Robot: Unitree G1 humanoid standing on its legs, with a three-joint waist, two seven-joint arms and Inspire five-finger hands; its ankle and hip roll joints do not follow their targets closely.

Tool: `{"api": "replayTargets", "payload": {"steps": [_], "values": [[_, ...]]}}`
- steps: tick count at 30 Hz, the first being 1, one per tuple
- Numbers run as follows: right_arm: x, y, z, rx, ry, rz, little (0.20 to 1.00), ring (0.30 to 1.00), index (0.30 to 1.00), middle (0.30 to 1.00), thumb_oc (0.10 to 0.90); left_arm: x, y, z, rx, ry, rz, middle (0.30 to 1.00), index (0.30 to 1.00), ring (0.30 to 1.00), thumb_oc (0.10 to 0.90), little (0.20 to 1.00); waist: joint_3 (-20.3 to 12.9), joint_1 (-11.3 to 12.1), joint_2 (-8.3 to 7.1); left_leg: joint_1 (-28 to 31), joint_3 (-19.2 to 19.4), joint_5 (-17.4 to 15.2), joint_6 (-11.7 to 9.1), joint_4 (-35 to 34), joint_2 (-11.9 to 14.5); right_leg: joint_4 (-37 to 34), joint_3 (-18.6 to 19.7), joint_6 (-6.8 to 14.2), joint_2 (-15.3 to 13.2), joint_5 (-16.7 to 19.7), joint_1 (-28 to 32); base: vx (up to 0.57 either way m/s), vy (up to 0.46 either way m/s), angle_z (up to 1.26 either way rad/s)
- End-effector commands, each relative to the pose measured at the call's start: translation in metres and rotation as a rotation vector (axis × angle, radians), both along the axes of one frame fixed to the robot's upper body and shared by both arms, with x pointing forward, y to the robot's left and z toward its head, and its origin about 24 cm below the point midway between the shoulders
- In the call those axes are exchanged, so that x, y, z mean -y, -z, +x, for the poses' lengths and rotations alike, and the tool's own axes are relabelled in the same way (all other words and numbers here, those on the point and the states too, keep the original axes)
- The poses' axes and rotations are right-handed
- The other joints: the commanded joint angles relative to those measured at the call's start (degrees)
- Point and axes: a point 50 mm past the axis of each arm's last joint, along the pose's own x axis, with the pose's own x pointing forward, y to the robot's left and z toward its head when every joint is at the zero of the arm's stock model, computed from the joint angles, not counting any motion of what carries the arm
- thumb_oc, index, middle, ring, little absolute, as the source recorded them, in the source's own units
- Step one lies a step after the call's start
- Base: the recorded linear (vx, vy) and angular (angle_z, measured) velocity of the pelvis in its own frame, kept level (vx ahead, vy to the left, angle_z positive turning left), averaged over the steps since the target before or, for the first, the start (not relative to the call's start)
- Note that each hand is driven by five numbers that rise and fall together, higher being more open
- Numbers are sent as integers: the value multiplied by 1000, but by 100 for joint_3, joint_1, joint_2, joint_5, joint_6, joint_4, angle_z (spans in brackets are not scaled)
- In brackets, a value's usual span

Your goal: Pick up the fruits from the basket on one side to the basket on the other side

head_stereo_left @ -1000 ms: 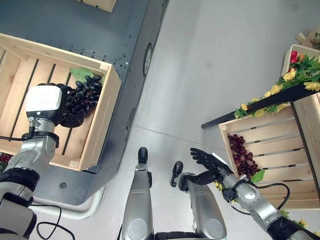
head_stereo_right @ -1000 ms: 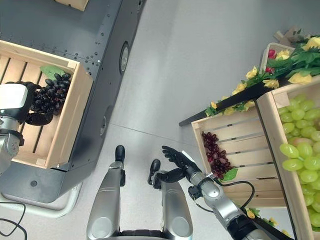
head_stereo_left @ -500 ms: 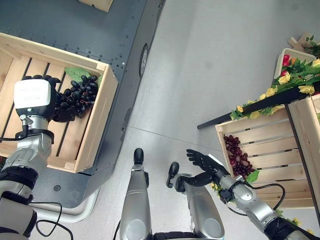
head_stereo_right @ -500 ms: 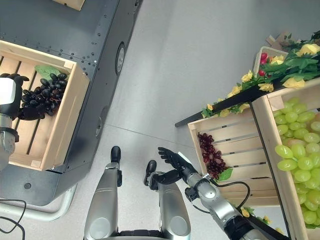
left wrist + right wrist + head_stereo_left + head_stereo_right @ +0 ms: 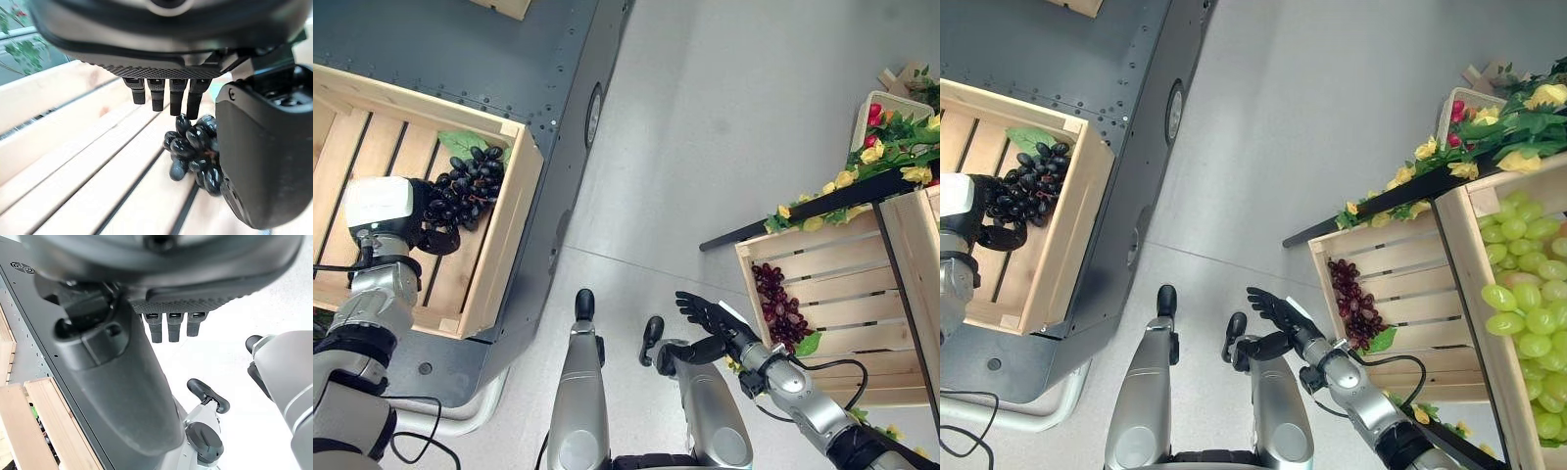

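A bunch of black grapes (image 5: 462, 192) with a green leaf lies on the slats of the left wooden crate (image 5: 509, 245), against its right wall. My left hand (image 5: 384, 208) is down inside that crate, open. In the left wrist view the black grapes (image 5: 191, 152) rest on the boards between its straight fingers (image 5: 170, 98) and its thumb (image 5: 264, 152). My right hand (image 5: 713, 319) hangs open over the floor, palm facing sideways, just left of the right crate (image 5: 847, 250). That crate holds a bunch of red grapes (image 5: 781, 306).
The left crate stands on a dark metal platform (image 5: 460, 49). A crate of green grapes (image 5: 1526, 304) lies at the far right. A black shelf with yellow flowers and leaves (image 5: 876, 162) crosses above the right crate. Grey floor lies between the crates.
My left hand has sunk toward the crate floor and its fingers are still open beside the black grapes, which still rest on the slats. The right hand has barely moved.
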Motion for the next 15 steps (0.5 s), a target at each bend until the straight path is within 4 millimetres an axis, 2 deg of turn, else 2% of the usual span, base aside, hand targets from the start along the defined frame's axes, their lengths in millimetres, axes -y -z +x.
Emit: {"api": "replayTargets", "payload": {"steps": [1, 9, 10, 12, 13, 15], "values": [[-6, -26, 5, 118, -4, 70, 900, 900, 900, 900, 800, -5, -42, 9, 135, -35, 18, 900, 900, 900, 800, 900, -59, -108, -6, -286, 539, -596, 275, 433, -532, -869, -80, 70, 257, 401, 529, 0, 0, 0], [-4, -27, 7, 126, 10, 63, 900, 900, 900, 900, 800, 7, -41, 16, 165, 22, 26, 900, 900, 900, 800, 900, -59, -158, 5, -272, 557, -579, 265, 406, -551, -830, -61, 97, 213, 436, 428, -7, 5, 0], [-4, -29, 8, 134, 12, 63, 900, 900, 900, 900, 800, 8, -44, 17, 182, 28, 30, 900, 900, 900, 800, 900, -59, -166, 14, -366, 583, -437, 297, 358, -534, -852, -102, 52, 216, 535, 322, 0, 0, 0], [-4, -27, 7, 130, 20, 62, 900, 900, 900, 900, 800, 11, -43, 19, 219, 36, 46, 900, 900, 900, 800, 900, -59, -183, 2, -254, 565, -569, 273, 374, -565, -836, -48, 105, 203, 454, 401, -3, 15, -4], [-4, -29, 9, 138, 21, 63, 900, 900, 900, 900, 800, 12, -46, 19, 232, 37, 48, 900, 900, 900, 800, 900, -59, -188, 10, -347, 592, -433, 309, 332, -548, -857, -89, 60, 208, 550, 299, -69, 14, -9], [-3, -29, 9, 139, 18, 62, 900, 900, 900, 900, 800, 12, -47, 20, 252, 28, 58, 900, 900, 900, 800, 900, -59, -215, 10, -353, 595, -419, 305, 321, -556, -854, -77, 70, 198, 570, 263, -41, 17, -7]]}}
